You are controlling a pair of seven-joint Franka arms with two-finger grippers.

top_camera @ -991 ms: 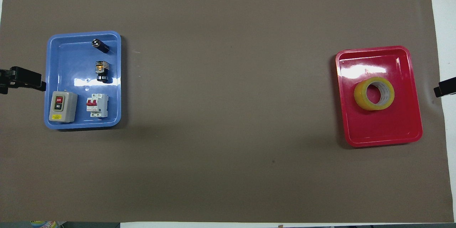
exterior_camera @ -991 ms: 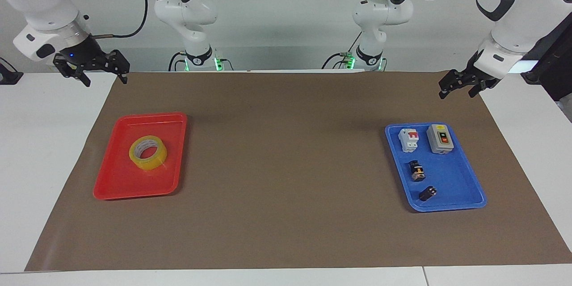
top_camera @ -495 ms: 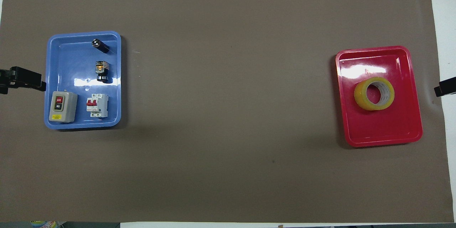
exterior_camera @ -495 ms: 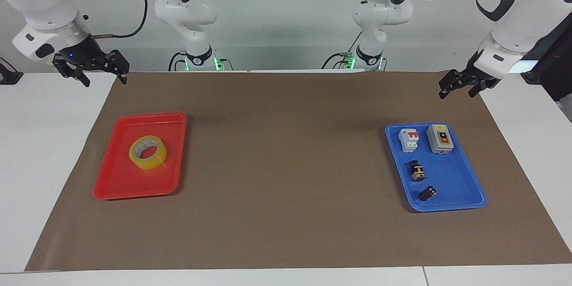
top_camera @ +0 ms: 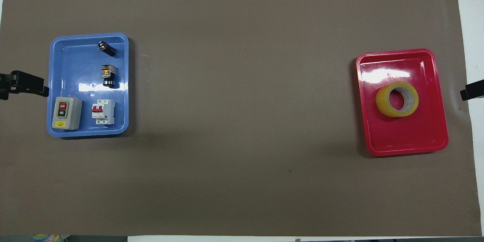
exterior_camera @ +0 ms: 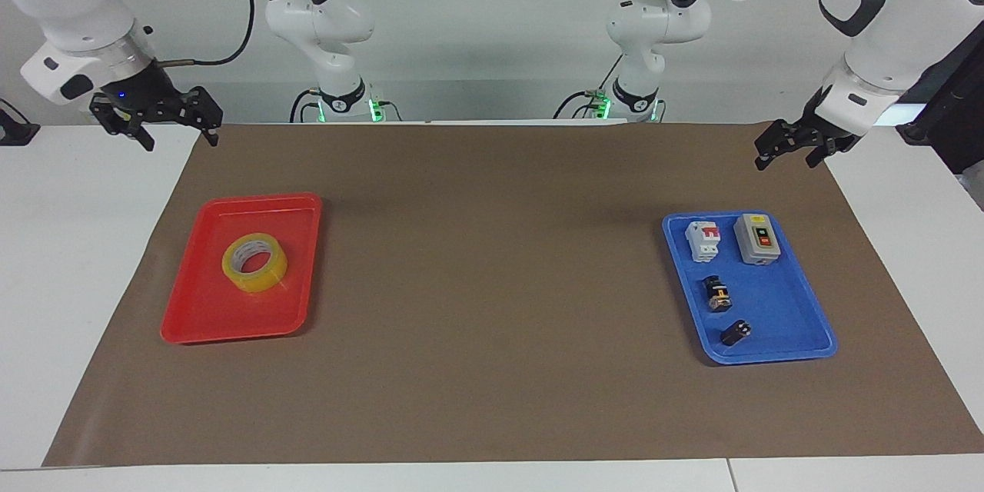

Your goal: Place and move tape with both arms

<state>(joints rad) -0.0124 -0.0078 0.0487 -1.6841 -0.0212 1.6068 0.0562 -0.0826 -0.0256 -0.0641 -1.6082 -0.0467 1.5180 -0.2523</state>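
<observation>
The tape (exterior_camera: pixel 255 262), a yellow roll with a whitish core, lies flat in a red tray (exterior_camera: pixel 201 315) at the right arm's end of the table; it also shows in the overhead view (top_camera: pixel 397 99). My right gripper (exterior_camera: pixel 179 140) is open and empty, raised over the mat's edge and apart from the tray; its tip shows in the overhead view (top_camera: pixel 472 92). My left gripper (exterior_camera: pixel 786 161) is open and empty, raised over the mat at the left arm's end; its tip shows in the overhead view (top_camera: pixel 28 85).
A blue tray (exterior_camera: pixel 799 323) at the left arm's end holds a white circuit breaker (exterior_camera: pixel 703 240), a grey switch box (exterior_camera: pixel 757 239) and two small black parts (exterior_camera: pixel 717 294). A brown mat (exterior_camera: pixel 492 284) covers the table.
The right gripper has shifted very slightly. The tape, both trays and the left gripper have not moved.
</observation>
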